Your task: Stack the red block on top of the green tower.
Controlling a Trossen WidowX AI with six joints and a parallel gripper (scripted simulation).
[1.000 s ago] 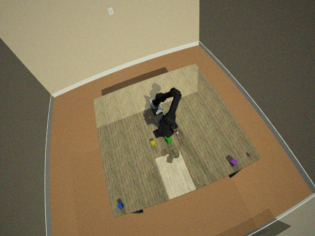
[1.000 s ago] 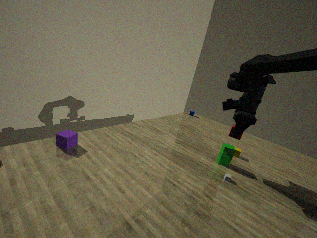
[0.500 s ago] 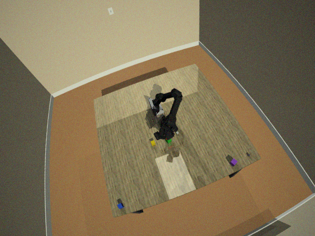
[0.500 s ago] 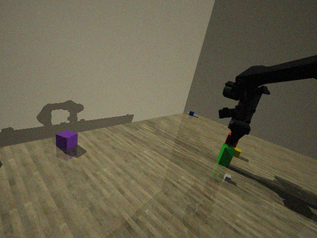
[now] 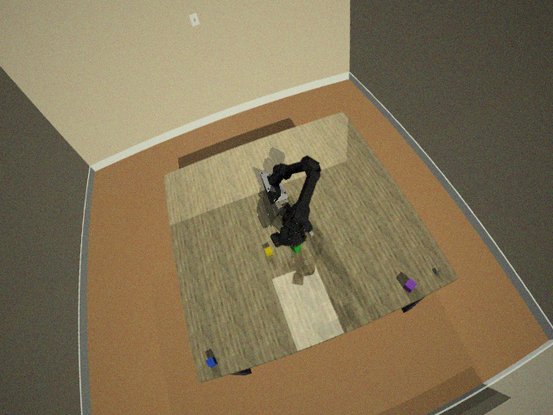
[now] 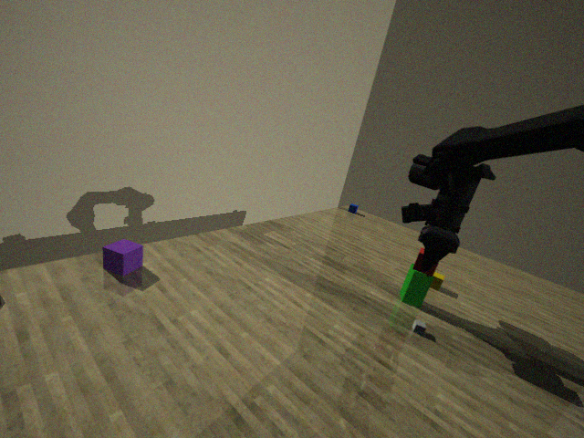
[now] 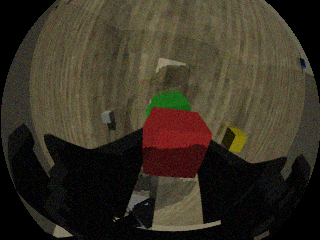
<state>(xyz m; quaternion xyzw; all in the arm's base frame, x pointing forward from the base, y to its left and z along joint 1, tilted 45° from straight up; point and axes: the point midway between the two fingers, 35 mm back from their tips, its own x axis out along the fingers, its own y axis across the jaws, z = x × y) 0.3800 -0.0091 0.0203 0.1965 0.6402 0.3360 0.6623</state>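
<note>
End effector (image 6: 426, 264) clamps the red block (image 7: 175, 142) just above the green tower (image 6: 415, 286), mid-worktop near the yellow cube (image 7: 234, 139). Pick done; lowering, release and retreat remain.

Exterior view: arm (image 6: 527, 134) cut off at right frame edge; hand (image 6: 432, 261) covers most of red block (image 6: 421, 258), hiding its contact with green tower (image 6: 415, 286).
</note>
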